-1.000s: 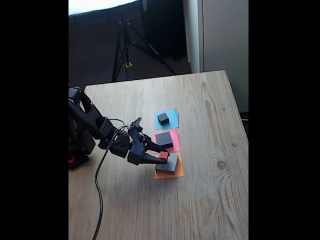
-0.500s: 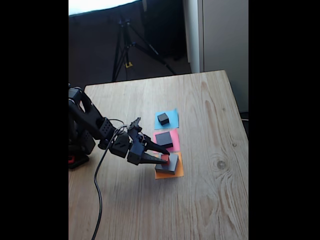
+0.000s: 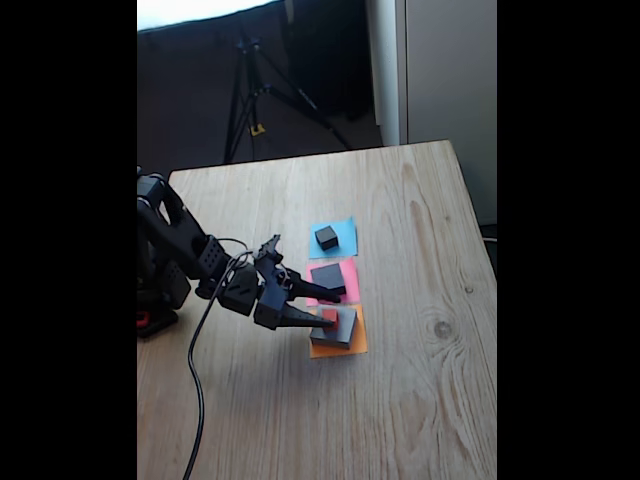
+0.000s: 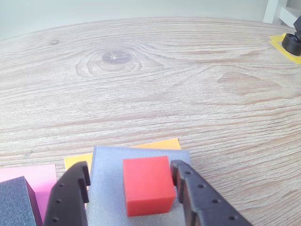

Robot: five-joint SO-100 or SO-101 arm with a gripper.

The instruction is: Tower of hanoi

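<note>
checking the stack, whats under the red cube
The red cube sits on the largest grey block, between the open claw fingers. That block lies on the orange paper square; most of the paper beneath is covered.

Smallest cube (image 4: 146, 184) atop largest block (image 4: 108, 179), between claw (image 4: 131, 188) fingers.

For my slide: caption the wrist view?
Open gripper straddling the red cube atop the largest grey block.
</note>
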